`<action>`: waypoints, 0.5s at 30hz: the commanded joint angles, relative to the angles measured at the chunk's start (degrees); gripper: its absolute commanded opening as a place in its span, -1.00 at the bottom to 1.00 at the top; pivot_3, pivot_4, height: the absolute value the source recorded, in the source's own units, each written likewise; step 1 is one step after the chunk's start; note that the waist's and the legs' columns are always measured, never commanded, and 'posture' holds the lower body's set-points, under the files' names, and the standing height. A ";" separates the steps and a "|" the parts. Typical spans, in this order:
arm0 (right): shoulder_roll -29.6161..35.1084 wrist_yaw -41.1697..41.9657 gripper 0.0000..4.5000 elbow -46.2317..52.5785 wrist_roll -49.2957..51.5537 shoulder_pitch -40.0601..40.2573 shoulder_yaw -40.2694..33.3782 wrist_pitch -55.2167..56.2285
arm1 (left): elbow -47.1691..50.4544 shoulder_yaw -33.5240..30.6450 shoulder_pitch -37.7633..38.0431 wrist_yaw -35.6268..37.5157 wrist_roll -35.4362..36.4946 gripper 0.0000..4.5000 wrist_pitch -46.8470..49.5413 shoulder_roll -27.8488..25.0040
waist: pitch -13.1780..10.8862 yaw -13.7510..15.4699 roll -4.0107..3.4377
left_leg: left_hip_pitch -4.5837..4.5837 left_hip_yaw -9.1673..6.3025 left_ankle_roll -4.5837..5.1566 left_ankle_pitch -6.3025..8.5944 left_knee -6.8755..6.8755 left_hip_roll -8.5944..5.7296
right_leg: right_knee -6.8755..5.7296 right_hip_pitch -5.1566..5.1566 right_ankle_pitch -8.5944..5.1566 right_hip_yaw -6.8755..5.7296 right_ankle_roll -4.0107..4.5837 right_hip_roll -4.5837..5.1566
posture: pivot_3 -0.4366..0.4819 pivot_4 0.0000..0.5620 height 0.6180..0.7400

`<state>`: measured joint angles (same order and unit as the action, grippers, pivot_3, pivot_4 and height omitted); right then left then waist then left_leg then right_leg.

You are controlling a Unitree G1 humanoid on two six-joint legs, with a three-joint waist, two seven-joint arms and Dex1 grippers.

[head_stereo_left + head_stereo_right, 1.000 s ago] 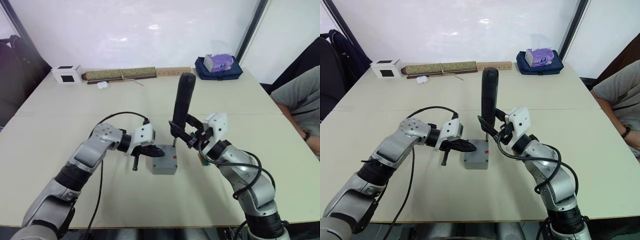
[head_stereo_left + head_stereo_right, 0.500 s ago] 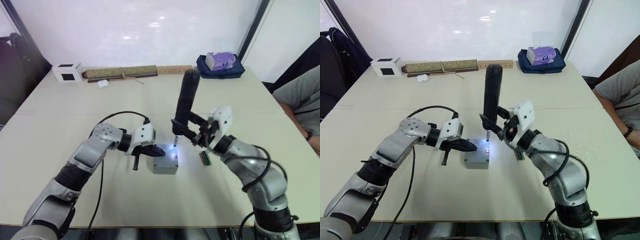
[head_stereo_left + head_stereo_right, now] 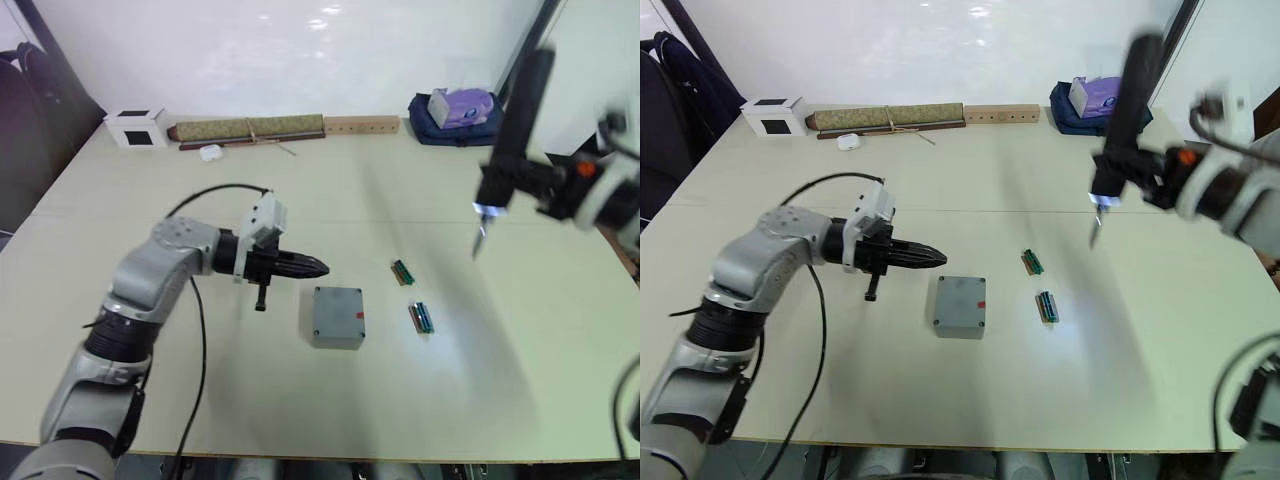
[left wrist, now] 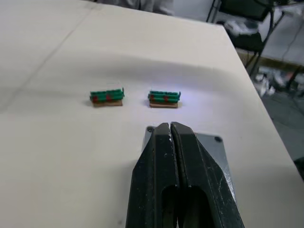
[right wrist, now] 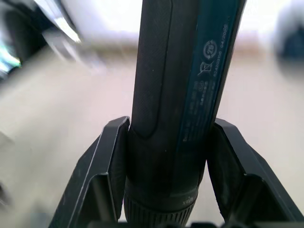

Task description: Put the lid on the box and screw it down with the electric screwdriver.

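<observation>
The grey box (image 3: 338, 340) sits on the table a little right of centre, with the flat lid (image 3: 333, 308) lying on top of it; small dark dots show at the lid's corners and a red mark near its right edge. My left gripper (image 3: 316, 267) is shut and empty, hovering just up-left of the box, and the box's corner (image 4: 216, 148) shows behind its tips. My right gripper (image 3: 528, 186) is raised far to the right, shut on the electric screwdriver (image 3: 517, 115). The screwdriver stands nearly upright with its bit pointing down and a light glowing at its tip. Its black body (image 5: 185, 71) sits between my right fingers.
Two small green strips (image 3: 402, 271) (image 3: 422, 317) lie right of the box. Along the far edge are a white box (image 3: 133, 127), a rolled mat (image 3: 250, 128), a wooden strip (image 3: 367, 125) and a tissue box on a blue bag (image 3: 458, 106).
My right arm has swung up and away to the right with the screwdriver, off the box. My left gripper has risen up from the box. The camera has shifted.
</observation>
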<state>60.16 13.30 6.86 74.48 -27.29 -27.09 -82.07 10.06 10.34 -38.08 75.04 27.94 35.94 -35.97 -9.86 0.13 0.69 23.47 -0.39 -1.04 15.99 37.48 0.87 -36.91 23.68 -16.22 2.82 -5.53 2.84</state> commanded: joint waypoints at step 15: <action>4.12 9.87 -0.18 -7.06 -15.78 4.62 12.53 -7.19 | 7.24 5.00 5.40 -3.11 -2.43 -1.00 -2.76 0.43 | -0.25 -0.94 -0.27 | 0.00 0.09 0.00 -0.01 0.25 -0.01 | -0.25 0.13 0.03 0.15 -0.06 -0.28 | -0.05 -0.47 1.00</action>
<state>63.67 21.46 -0.55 60.52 -20.90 -15.14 -90.33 15.12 15.27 -33.01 72.82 25.54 34.32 -35.71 -10.11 -0.81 0.42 23.49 -0.30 -1.04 15.98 37.75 0.85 -37.17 23.82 -16.17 2.98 -5.63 2.58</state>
